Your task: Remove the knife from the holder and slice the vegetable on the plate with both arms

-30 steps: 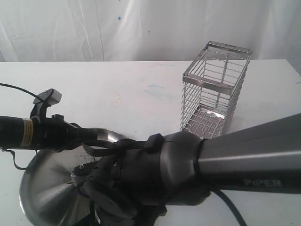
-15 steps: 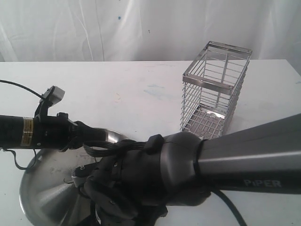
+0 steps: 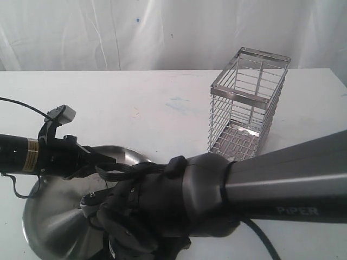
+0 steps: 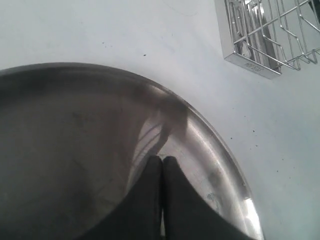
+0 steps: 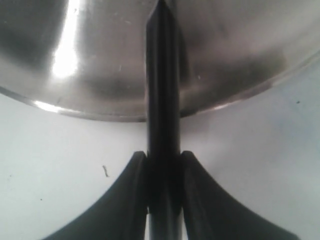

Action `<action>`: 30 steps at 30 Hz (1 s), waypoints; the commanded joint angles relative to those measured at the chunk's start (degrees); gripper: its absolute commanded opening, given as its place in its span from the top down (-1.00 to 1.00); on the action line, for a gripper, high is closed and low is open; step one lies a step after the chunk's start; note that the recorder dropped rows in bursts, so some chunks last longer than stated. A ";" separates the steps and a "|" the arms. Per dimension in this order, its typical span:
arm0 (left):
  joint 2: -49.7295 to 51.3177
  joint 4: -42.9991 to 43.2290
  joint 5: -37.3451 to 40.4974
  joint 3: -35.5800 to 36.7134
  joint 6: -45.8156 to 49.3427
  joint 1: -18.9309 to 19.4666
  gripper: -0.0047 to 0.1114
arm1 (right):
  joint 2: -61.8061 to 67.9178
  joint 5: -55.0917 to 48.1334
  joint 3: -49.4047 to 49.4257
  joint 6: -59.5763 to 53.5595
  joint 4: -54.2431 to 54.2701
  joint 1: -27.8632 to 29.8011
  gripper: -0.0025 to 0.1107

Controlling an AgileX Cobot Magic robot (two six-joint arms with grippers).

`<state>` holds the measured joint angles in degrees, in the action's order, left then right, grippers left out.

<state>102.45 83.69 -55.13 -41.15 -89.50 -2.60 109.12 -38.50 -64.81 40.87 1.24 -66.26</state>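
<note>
The white table (image 3: 162, 103) carries everything, and across its near edge lies the right arm (image 3: 282, 184), its grey link filling the near right and its wrist bent down over the plate (image 3: 49, 227), which sits at the near left with only its left part and far rim showing. The holder (image 3: 246, 105) stands well apart at the far right, upright, with no knife in it, so the fetching step looks done and the slicing step is in hand. The left arm (image 3: 32, 154) reaches in low from the left over the plate's far side. The knife (image 5: 162, 75) is pinched by its black handle in the right gripper (image 5: 163, 155), jaws partly apart and pressed on either side of it, and it runs out across the plate's rim over the steel. The left gripper (image 4: 161, 160) has its jaws pressed fully together with nothing between them, hovering over the plate near its right rim. The vegetable shows in no view, probably hidden under the arms; next, I judge, the left gripper must steady it while the blade comes down squarely across it
</note>
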 commanded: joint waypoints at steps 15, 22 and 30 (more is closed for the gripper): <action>-0.73 -0.89 -1.25 0.48 -0.21 -0.09 0.92 | -0.55 -0.37 0.20 -1.99 1.90 0.08 0.96; -2.24 -6.24 -11.00 -2.30 0.59 0.25 0.92 | -4.54 -3.96 0.20 -1.99 1.99 0.08 0.96; -7.27 -8.28 -7.51 -3.68 0.59 3.26 0.92 | -9.39 -18.90 -3.50 -2.15 2.26 0.96 0.96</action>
<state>97.16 76.34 -64.26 -44.50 -89.00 -0.90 101.70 -54.15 -66.51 39.44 3.74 -66.26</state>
